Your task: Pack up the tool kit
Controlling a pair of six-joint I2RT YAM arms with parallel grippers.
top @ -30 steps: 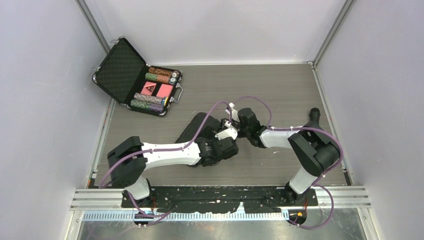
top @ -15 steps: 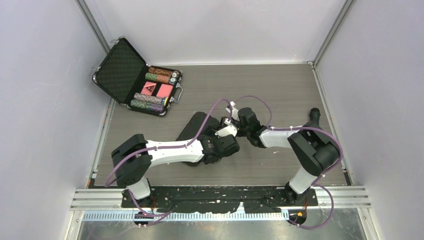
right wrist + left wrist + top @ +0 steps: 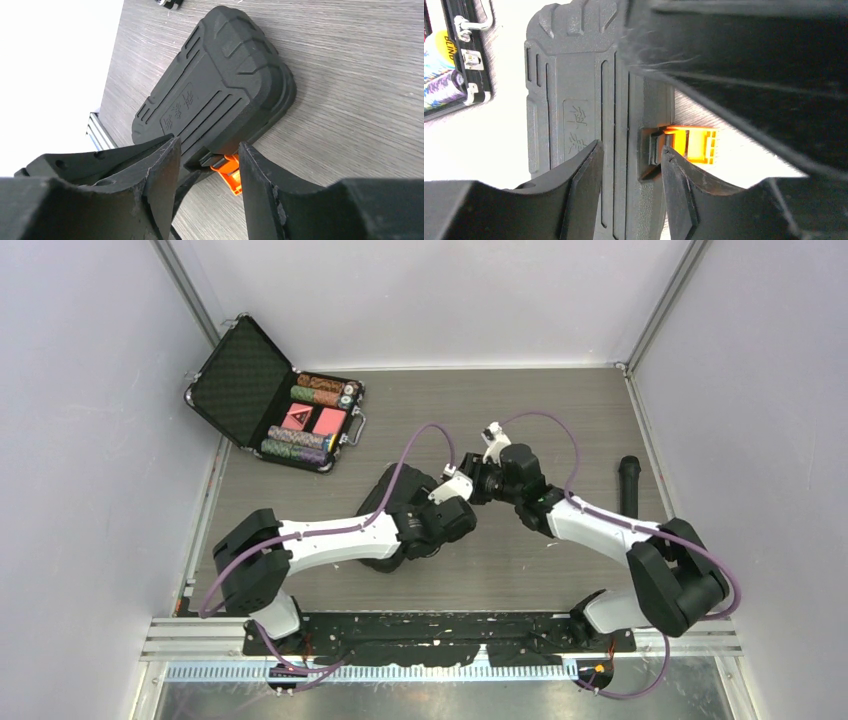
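Note:
The tool kit (image 3: 392, 498) is a black ribbed clamshell case lying closed mid-table, largely under my left arm. The left wrist view shows its lid (image 3: 574, 100) and the orange latch (image 3: 691, 145) sticking out flat from the case edge. My left gripper (image 3: 630, 150) is open, its fingers straddling the case edge beside the latch recess. My right gripper (image 3: 209, 147) is open and empty, hovering just off the latch side of the case (image 3: 215, 90), with the latch (image 3: 230, 172) between its fingertips in that view. No loose tools are visible.
An open metal-edged briefcase of poker chips and red cards (image 3: 275, 400) stands at the back left, and its edge shows in the left wrist view (image 3: 459, 60). A black cylindrical object (image 3: 629, 485) lies near the right wall. Grey walls enclose the table.
The right arm's elbow has swung right and its gripper has moved back a little from the case, uncovering the black cylinder. The left gripper has shifted slightly farther along the case.

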